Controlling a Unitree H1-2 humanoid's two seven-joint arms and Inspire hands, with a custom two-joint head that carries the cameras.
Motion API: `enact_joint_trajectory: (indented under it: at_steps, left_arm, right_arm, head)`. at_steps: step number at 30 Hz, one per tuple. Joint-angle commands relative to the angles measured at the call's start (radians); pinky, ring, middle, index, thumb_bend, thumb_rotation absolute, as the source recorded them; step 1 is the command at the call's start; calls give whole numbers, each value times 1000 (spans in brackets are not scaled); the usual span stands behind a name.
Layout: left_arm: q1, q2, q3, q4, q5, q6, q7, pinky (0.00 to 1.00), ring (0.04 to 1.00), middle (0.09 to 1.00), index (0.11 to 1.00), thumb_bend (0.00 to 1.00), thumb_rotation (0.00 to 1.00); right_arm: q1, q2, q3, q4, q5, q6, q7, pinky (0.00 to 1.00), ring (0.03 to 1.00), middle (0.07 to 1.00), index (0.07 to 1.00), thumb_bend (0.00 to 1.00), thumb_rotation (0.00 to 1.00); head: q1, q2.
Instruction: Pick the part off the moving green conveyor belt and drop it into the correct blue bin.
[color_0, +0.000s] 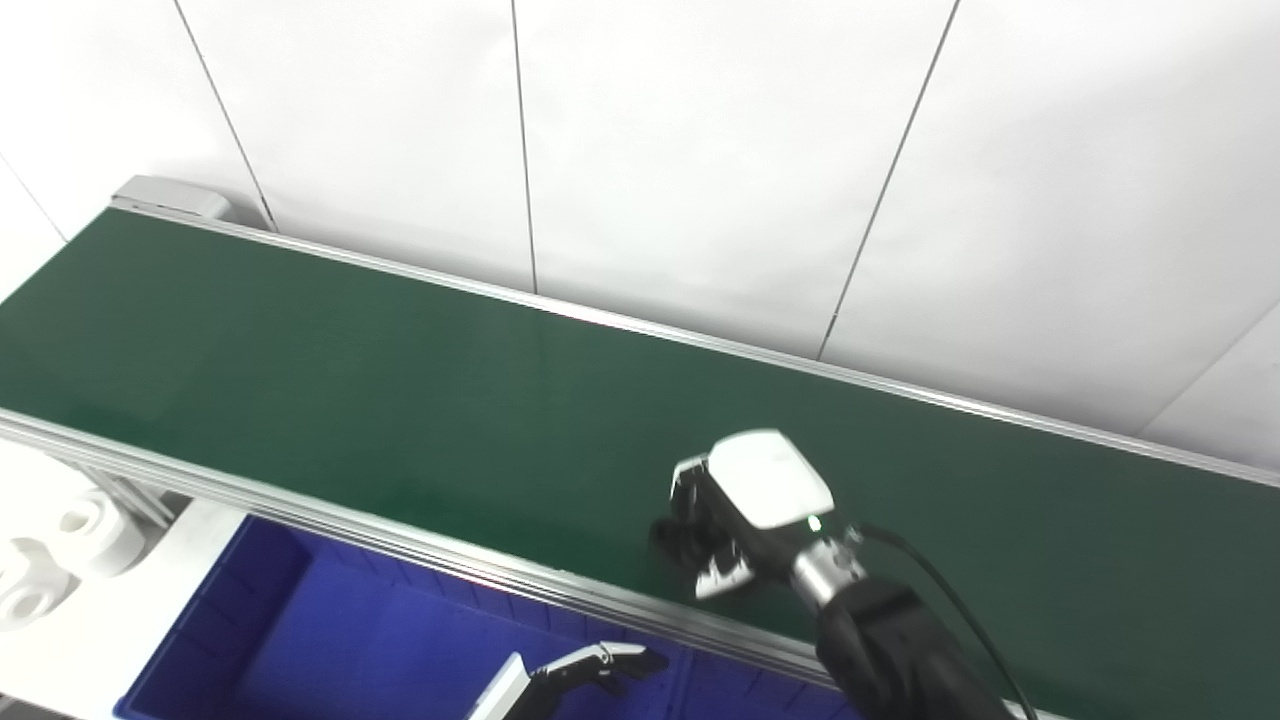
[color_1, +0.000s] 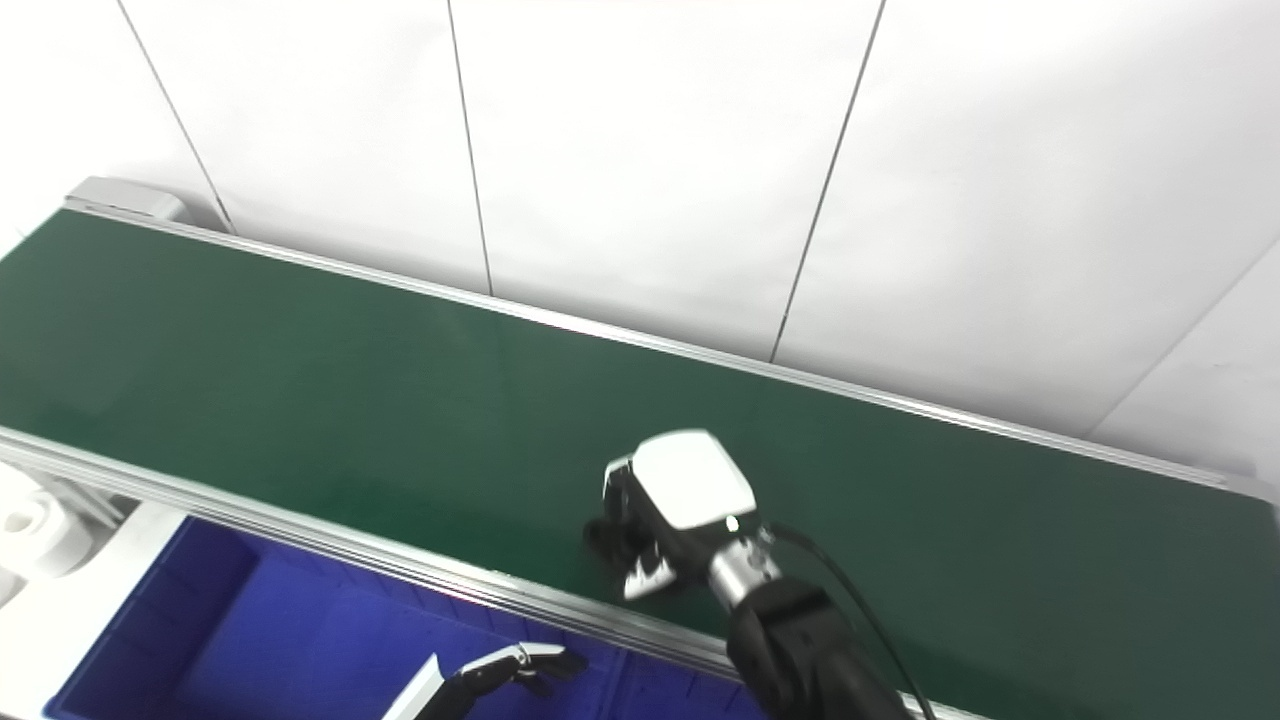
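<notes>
The green conveyor belt (color_0: 400, 380) runs from the upper left to the lower right, and no loose part shows on it. My right hand (color_0: 735, 520) hovers low over the belt's near side, white back facing up and fingers curled down toward the belt. Whatever lies under its palm is hidden, so I cannot tell whether it holds a part. Below the belt's front rail sits a blue bin (color_0: 300, 630). My left hand (color_0: 590, 668) reaches in at the bottom edge above this bin, fingers stretched out and apart, holding nothing.
The belt's aluminium front rail (color_0: 300, 505) separates the belt from the bin. White cylindrical parts (color_0: 85, 525) lie on a white surface at the far left. A white panelled wall (color_0: 700, 150) stands right behind the belt.
</notes>
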Motion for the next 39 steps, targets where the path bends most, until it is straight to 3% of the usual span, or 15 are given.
enact_joint_trajectory:
  at_steps: [1,8,17,20,23,25,30,39]
  left_arm:
    - [12,10,4,-39,26,-11,12,631,729,764,753,868,553]
    - [25,28,4,-72,19,-11,7,651,742,775,769,881,547]
    - [62,66,6,-140,19,-11,9,718,783,804,806,831,540]
    - [78,80,17,-164,47,-11,15,726,786,812,823,798,562]
    - [89,90,33,-183,61,-11,19,734,785,812,832,781,588]
    - [94,95,42,-195,51,-11,10,741,787,813,834,781,594]
    - [108,111,88,-228,-15,-11,-66,749,794,818,833,760,578]
    - [122,97,159,-208,-64,-11,-176,741,793,815,826,746,555]
  right_arm:
    - [-25,-4,-48,-98,-19,36,9,142,206,392,500,521,0]
    - [53,8,-159,-356,-33,124,154,160,238,470,488,529,0]
    - [188,13,-248,-527,-22,136,214,172,236,471,486,528,0]
    - [310,8,-268,-567,5,126,193,167,229,470,487,528,0]
    - [408,5,-280,-580,12,108,161,157,212,470,487,528,0]
    - [461,9,-287,-579,11,105,139,144,197,469,487,528,0]
    - [618,26,-310,-551,51,106,74,156,199,469,488,526,0]
    - [702,7,-314,-419,55,92,-10,196,229,469,489,525,0]
  head:
    - [-12,8]
    - [-95,74]
    - [-165,143]
    - [-208,195]
    - [-265,239]
    - [-275,245]
    - [-308,292]
    - [-302,292]
